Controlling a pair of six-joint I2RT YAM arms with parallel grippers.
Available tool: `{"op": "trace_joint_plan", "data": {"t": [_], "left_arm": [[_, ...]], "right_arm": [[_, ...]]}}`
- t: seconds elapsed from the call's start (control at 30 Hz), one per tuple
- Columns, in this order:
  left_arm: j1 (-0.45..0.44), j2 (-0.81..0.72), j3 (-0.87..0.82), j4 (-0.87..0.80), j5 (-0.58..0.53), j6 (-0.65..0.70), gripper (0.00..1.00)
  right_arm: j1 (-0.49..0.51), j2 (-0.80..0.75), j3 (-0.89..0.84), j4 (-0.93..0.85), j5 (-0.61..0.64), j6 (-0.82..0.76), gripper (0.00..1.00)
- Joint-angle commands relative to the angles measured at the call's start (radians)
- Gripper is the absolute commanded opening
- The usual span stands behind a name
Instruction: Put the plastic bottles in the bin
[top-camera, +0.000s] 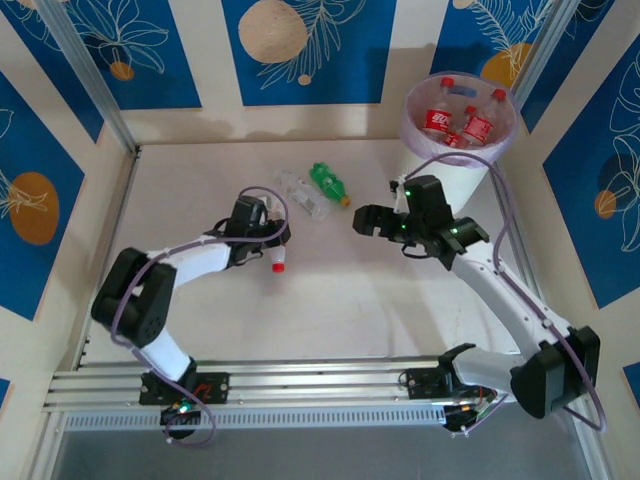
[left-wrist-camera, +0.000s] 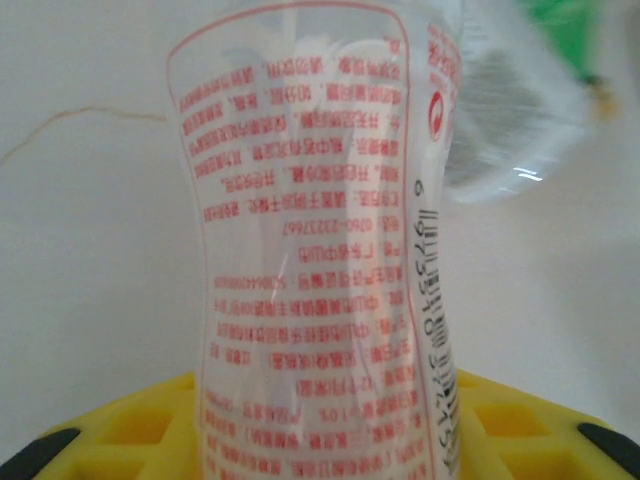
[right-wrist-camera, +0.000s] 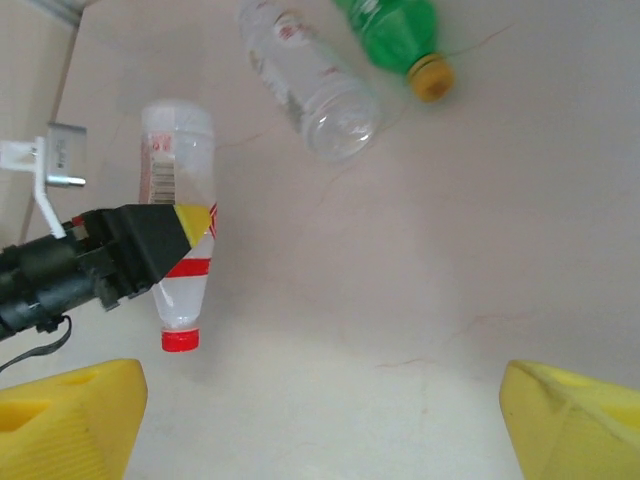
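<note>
1. Left fingers (top-camera: 268, 243): mine, left of centre on the worktop (top-camera: 330, 320). They pinch the red-capped bottle across its body.

2. Red-capped bottle (right-wrist-camera: 180, 200): clear with a red-printed label, held in item 1. Its long axis runs away from my bases, with the cap toward the near edge and slightly right. I cannot tell whether it touches the worktop.

3. Clear bottle (top-camera: 302, 193): lies loose on its side, beyond and between my two sets of fingers. Its long axis is slanted and its mouth points far-left.

4. Green bottle (top-camera: 327, 182): yellow cap, lying on its side just beside item 3 and roughly parallel to it. My right arm looks the nearer one for it.

5. Right fingers (top-camera: 365, 220): mine, right of centre. They are spread wide with nothing between them and point left toward items 3 and 4.

6. Bin (top-camera: 470, 165): white with a purplish rim, at the far right corner, with red-labelled bottles (top-camera: 460, 122) already inside. It stands well apart from item 1, to the right and farther back, and my right arm sits between them. I judge that the held bottle must travel right and away, rising above the rim.
</note>
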Motion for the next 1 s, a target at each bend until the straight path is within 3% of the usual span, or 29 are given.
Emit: {"op": "trace_joint_plan", "data": {"t": [0.0, 0.13, 0.37, 0.7, 0.87, 0.97], "left_arm": [[-0.002, -0.103, -0.055, 0.135, 0.251, 0.129, 0.45], [-0.002, -0.185, -0.119, 0.224, 0.412, 0.155, 0.46], [-0.003, -0.189, -0.144, 0.350, 0.562, 0.112, 0.45], [-0.029, -0.120, -0.124, 0.513, 0.601, 0.035, 0.46], [-0.038, -0.118, -0.119, 0.500, 0.596, 0.040, 0.47], [-0.037, -0.136, -0.124, 0.478, 0.587, 0.054, 0.49]], "right_arm": [[0.013, 0.052, 0.032, 0.114, -0.121, 0.056, 0.92], [0.018, 0.138, 0.088, 0.192, -0.202, 0.076, 0.92], [0.040, 0.258, 0.174, 0.273, -0.291, 0.106, 0.93], [0.103, 0.397, 0.245, 0.348, -0.358, 0.139, 0.91], [0.110, 0.434, 0.258, 0.379, -0.359, 0.160, 0.81], [0.110, 0.447, 0.264, 0.390, -0.364, 0.169, 0.66]]}}
